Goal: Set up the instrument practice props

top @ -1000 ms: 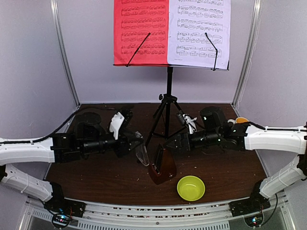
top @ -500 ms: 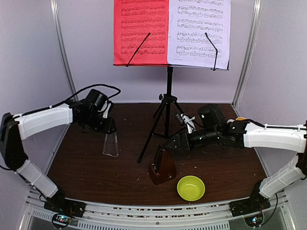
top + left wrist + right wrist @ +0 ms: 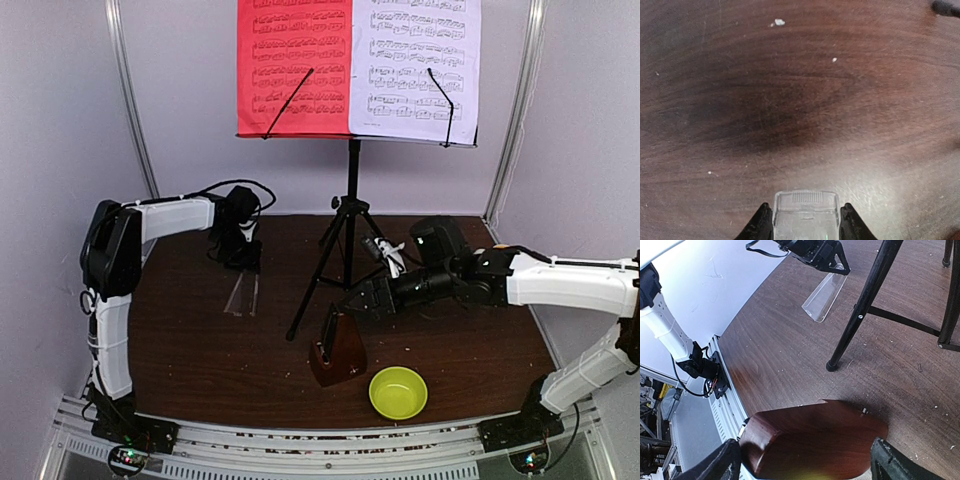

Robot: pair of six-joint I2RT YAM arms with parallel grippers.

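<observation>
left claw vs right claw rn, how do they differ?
Left claw is shut on the clear cover; right claw is open, fingers either side of the brown metronome. Left is far left on the table; right is central, beside the music stand legs. Both hang low.

One music stand (image 3: 352,190) carries two music sheets: one red sheet (image 3: 295,65) and one white sheet (image 3: 415,65). There is one metronome (image 3: 338,350), one clear cover (image 3: 242,293) and one bowl (image 3: 398,392). Two arms are present, the left arm (image 3: 165,215) and the right arm (image 3: 565,285).
</observation>
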